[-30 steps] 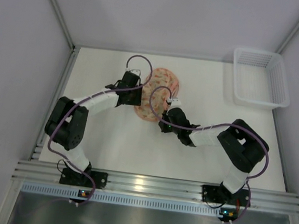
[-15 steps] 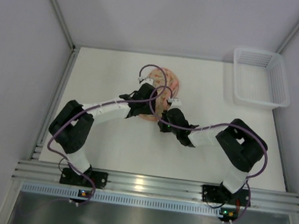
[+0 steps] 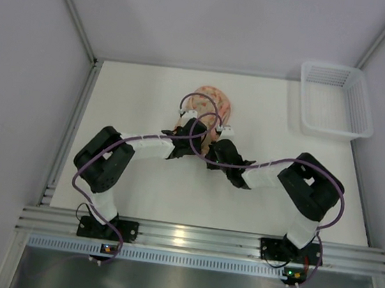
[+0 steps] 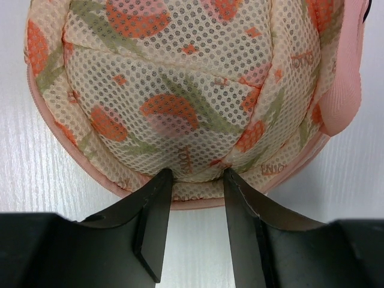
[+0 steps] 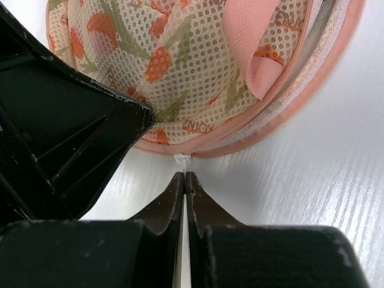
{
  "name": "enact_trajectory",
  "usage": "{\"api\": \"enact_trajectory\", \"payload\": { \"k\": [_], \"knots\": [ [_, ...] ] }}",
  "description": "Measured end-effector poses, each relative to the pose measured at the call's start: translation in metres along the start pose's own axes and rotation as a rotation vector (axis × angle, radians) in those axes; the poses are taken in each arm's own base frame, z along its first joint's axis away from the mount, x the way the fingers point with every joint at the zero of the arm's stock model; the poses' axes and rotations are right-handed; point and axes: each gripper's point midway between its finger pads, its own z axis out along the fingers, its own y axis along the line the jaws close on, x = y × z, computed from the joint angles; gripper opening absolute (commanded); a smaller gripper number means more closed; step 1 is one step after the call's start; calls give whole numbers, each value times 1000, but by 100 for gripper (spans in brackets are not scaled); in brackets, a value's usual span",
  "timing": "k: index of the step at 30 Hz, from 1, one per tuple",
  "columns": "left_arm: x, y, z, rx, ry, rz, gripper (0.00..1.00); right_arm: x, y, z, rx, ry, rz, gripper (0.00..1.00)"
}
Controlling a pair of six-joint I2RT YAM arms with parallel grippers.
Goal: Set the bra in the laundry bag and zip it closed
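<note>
Seen from above, the left gripper (image 3: pixel 194 129) has swung from the bag's left side to its near edge. Its fingers (image 4: pixel 157 198) stand half apart, tips touching the rim, clamping nothing clearly. The laundry bag (image 3: pixel 211 103), at upper centre of the counter (image 3: pixel 136 88), now shows as one closed dome rather than two spread halves, so zipping likely remains. The right gripper (image 5: pixel 183 175) is shut just below a small white tab (image 5: pixel 182 158); whether it grips the tab cannot be told. One bag, one basket (image 3: pixel 335 98), two arms; no bra visible.
</note>
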Motion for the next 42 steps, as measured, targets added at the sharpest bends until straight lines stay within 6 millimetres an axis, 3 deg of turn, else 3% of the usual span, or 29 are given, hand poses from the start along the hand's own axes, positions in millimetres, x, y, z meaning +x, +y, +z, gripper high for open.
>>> {"api": "enact_trajectory", "payload": {
  "k": [8, 18, 24, 33, 39, 42],
  "knots": [
    [2, 3, 0, 1, -30, -36, 45, -6, -12, 2, 25, -10, -42, 0],
    [4, 9, -4, 16, -36, -56, 43, -30, -58, 8, 102, -40, -70, 0],
    [6, 14, -7, 22, -25, -64, 43, -36, -70, 9, 110, -39, -95, 0],
    [-1, 45, -10, 10, 5, -91, 43, -39, -65, 8, 57, -30, -122, 0],
    [-13, 76, -9, -61, 20, -97, 43, -51, -55, -4, 19, -65, -102, 0],
    [-15, 91, -4, -118, 42, -83, 43, -46, -61, -10, 47, -67, -95, 0]
  ]
}}
